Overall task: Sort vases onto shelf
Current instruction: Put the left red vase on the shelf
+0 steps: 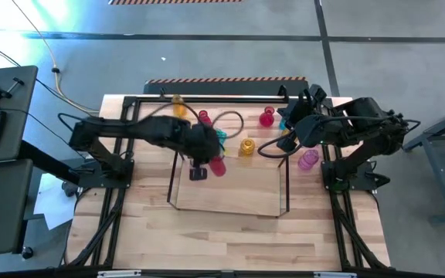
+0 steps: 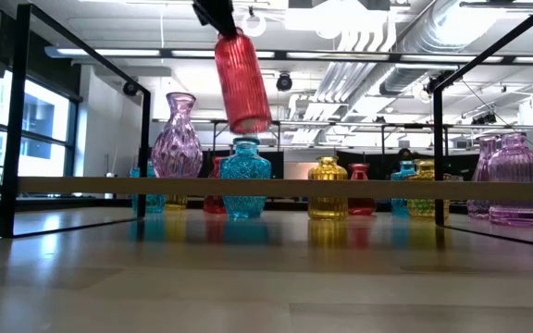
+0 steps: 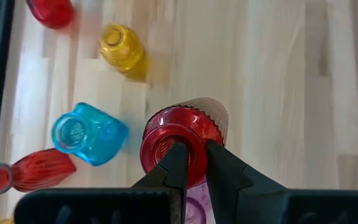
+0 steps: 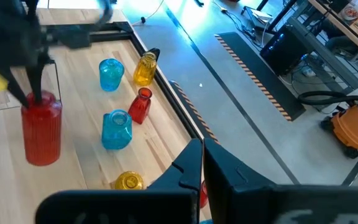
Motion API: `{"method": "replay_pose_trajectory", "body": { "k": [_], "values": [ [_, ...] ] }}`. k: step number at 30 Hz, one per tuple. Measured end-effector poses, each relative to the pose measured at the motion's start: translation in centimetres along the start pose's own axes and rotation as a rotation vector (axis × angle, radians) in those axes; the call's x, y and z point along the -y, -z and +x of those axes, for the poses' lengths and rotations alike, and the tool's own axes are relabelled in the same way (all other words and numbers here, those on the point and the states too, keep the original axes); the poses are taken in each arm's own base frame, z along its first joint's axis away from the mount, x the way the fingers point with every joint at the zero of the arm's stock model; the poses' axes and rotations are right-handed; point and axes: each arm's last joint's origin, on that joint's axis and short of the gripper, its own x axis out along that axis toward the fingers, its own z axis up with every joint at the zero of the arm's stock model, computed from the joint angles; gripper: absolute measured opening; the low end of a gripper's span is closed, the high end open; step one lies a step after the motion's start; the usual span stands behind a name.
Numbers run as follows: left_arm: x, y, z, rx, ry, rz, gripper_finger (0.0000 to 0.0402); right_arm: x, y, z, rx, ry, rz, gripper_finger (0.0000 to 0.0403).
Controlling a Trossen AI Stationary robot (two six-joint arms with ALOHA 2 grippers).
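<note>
My left gripper (image 1: 199, 171) reaches over the shelf's (image 1: 230, 207) left part and is shut on a ribbed red vase (image 2: 241, 83), which hangs in the air above the shelf (image 2: 359, 188). Behind the shelf, other vases stand on the table: a purple one (image 2: 176, 139), a cyan one (image 2: 245, 178), a yellow one (image 2: 327, 188) and a small red one (image 2: 360, 190). A wide purple vase (image 2: 516, 180) stands at the right. My right gripper (image 4: 202, 154) waits shut and empty, raised over the table's far right. My left gripper holds the red vase by the rim of its mouth (image 3: 194, 140), one finger (image 3: 174, 163) inside the opening and the other (image 3: 221, 167) outside. The fingers come from above, slanting down. The vase hangs below them, lifted clear and tilted, its base (image 2: 250, 125) lowest.
The shelf's dark end frames (image 2: 12, 120) (image 2: 438, 139) stand upright at both short ends. More vases stand along the far edge: amber (image 1: 178, 104), pink (image 1: 266, 117), yellow (image 1: 246, 146). A red one stands upright. A black frame (image 1: 222, 98) borders the table.
</note>
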Motion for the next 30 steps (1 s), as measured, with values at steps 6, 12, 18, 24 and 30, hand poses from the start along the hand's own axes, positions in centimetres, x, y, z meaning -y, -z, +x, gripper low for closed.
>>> {"method": "replay_pose_trajectory", "body": {
  "k": [6, 12, 18, 24, 30],
  "values": [
    [0.7, -0.4, 3.0, -0.076, -0.059, 0.056, 0.0028, 0.0, 0.0, 0.0, -0.001, -0.002, 0.001, 0.0000],
    [1.0, -0.5, 5.0, -0.127, -0.059, 0.076, 0.0029, 0.0, 0.0, 0.0, -0.001, -0.003, -0.002, 0.0000],
    [1.0, -0.6, 5.2, -0.134, -0.060, 0.077, 0.0028, 0.0, 0.0, 0.0, -0.001, -0.004, -0.008, 0.0000],
    [1.0, -0.2, 5.2, -0.174, -0.060, 0.077, 0.0029, 0.0, 0.0, 0.0, -0.002, -0.004, -0.009, 0.0000],
    [1.0, -0.1, 5.2, -0.180, -0.060, 0.075, 0.0030, 0.0, 0.0, 0.0, -0.002, -0.004, -0.007, 0.0000]
  ]
}}
